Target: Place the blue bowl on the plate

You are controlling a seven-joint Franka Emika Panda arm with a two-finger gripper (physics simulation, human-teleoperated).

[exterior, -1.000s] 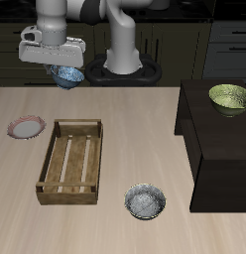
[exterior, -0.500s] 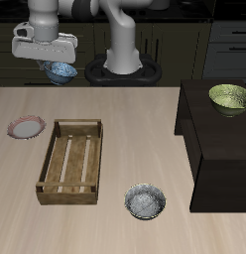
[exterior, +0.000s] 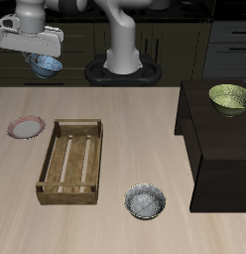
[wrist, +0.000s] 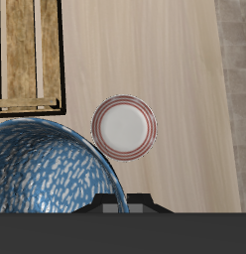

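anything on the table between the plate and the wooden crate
No. In the wrist view, only bare tabletop separates the plate from the wooden crate. The exterior view shows the same gap clear.

A slatted wooden crate [exterior: 70, 162] is set on the light wooden table [exterior: 115, 119], roughly midway between back and front edges. A blue-grey bowl [exterior: 146, 201] is placed close to the front edge, near the crate. A green bowl [exterior: 230, 96] is seen on a dark raised block [exterior: 219, 149] at the table's side edge.
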